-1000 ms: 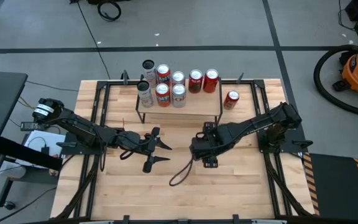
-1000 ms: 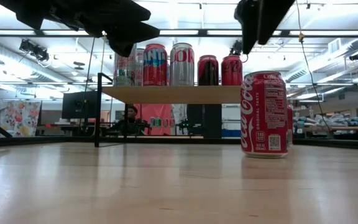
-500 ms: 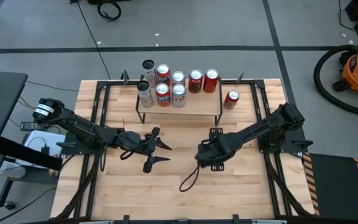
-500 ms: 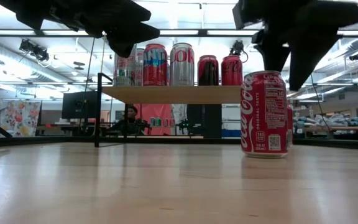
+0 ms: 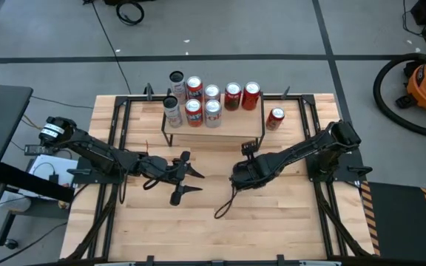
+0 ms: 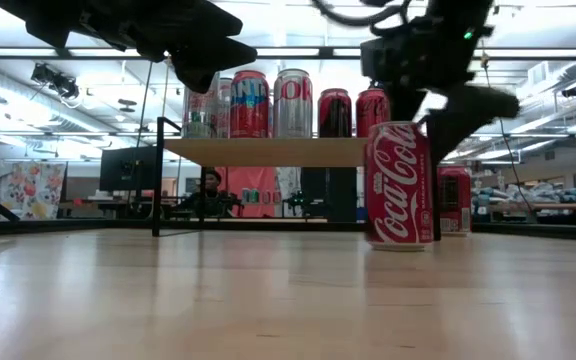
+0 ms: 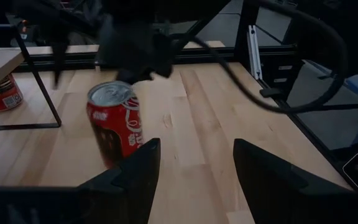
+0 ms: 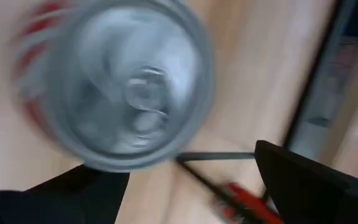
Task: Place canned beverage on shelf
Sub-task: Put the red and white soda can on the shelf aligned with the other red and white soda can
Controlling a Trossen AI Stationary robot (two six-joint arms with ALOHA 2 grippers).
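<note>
From overhead we looked straight down on the whole table [image 5: 213, 222] and both arms. Our low camera sat at table height, facing level across to the shelf [image 6: 278, 151] and the room behind. The left wrist camera looked along the table at a red can [image 7: 115, 129], which the low view shared. The right wrist camera looked down very close on that can's top.
</note>
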